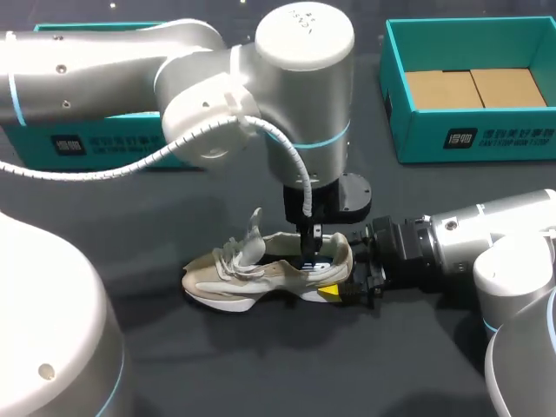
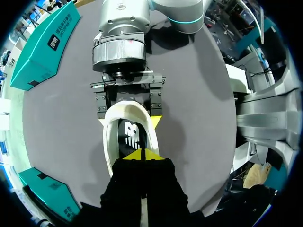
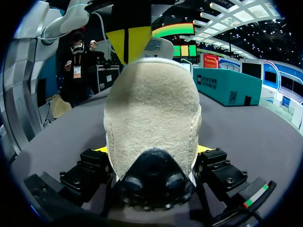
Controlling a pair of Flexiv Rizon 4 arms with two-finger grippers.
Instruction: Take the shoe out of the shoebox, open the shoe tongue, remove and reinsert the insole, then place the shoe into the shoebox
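Shoe (image 1: 261, 280): cream and beige trainer with a white sole. It stands on its sole near the middle of the dark table (image 1: 156, 217), outside the shoebox. Its toe points to the robot's left and its heel to the robot's right.
Tongue (image 1: 253, 228): stands up out of the shoe's opening, above the loose laces.
Insole (image 2: 129, 137): black with a white mark, lying inside the shoe just under the left gripper's tips.
Left gripper (image 1: 310, 250): reaches straight down into the shoe's opening near the heel. In its wrist view the two yellow tips are pressed together over the insole. Whether they pinch it cannot be told.
Right gripper (image 1: 352, 285): comes in low from the right, level with the table. Its jaws stand apart with the heel between them, a yellow tip against each side, holding the shoe.
Shoebox (image 1: 469, 139): teal and open, at the table's far right, well apart from the shoe. Brown cardboard (image 1: 473, 87) lies on its bottom.
Second teal box (image 1: 87, 143): at the table's far left, partly hidden behind the left arm. Whether it is a lid or a box cannot be told.
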